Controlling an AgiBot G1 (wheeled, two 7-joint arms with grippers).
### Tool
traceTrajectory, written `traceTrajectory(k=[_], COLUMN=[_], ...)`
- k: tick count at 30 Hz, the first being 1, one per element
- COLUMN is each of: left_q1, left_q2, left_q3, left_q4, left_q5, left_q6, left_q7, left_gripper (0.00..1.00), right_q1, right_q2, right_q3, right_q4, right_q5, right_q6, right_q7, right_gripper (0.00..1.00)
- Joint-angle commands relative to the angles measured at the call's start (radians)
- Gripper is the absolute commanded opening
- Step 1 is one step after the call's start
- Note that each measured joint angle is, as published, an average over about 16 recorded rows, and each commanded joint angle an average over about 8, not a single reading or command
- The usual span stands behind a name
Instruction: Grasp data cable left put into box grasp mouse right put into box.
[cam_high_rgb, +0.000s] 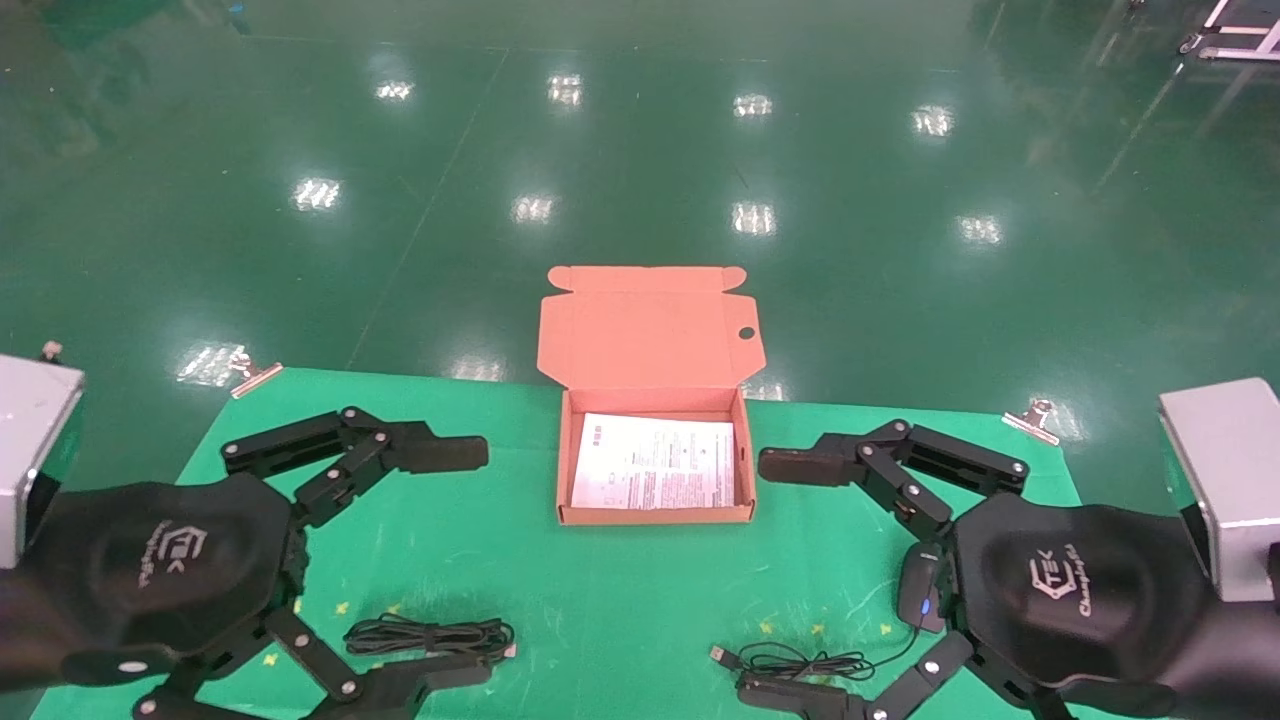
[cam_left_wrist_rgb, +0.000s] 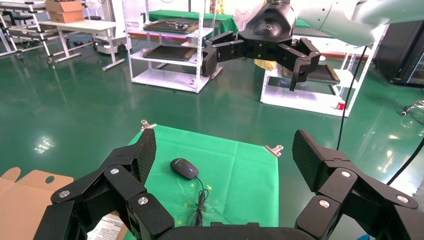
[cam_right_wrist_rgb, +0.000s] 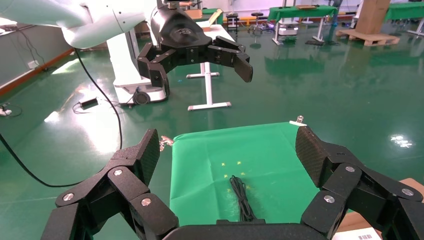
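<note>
Head view: black looped data cable (cam_high_rgb: 430, 636) on green-clothed table (cam_high_rgb: 620, 590), 7 o'clock of orange-brown cardboard box (cam_high_rgb: 655, 470); light, limp, best pinched mid-bundle. Left gripper (cam_high_rgb: 455, 565) wide open, empty, above cable. Small black oval mouse (cam_high_rgb: 921, 590) at 4 o'clock; smooth, rigid. Right gripper (cam_high_rgb: 775, 580) wide open, empty.
</note>
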Motion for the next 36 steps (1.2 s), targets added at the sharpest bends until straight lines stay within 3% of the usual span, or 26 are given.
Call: traceTrajectory(k=[1,9,17,28,36], left_q1=[0.0,-0.02,-0.15,-0.308,-0.363], left_q2=[0.0,-0.004,0.019,0.1,0.195], left_q3=[0.0,0.02,0.122,0.286,0.408], left_q4=[0.0,-0.001,0.0,-0.03,-0.056], left_q5=[0.0,0.052,0.286,0.631,0.919], left_q6=[0.0,0.013,0.048,0.051,-0.001], left_q7=[0.0,0.01,-0.004,0.002,0.017], left_gripper=[1.0,1.0,1.0,1.0,1.0], right_q1=[0.0,0.02,0.168,0.375,0.445], right_q2=[0.0,0.005,-0.017,-0.091,-0.157], right_q3=[0.0,-0.015,-0.11,-0.367,-0.563], right_q4=[0.0,0.017,0.049,0.057,0.057], right_q5=[0.0,-0.056,-0.282,-0.65,-0.865], right_q6=[-0.001,0.008,-0.046,-0.082,-0.065], right_q7=[0.0,-0.008,-0.042,-0.169,-0.216], right_gripper=[1.0,1.0,1.0,1.0,1.0])
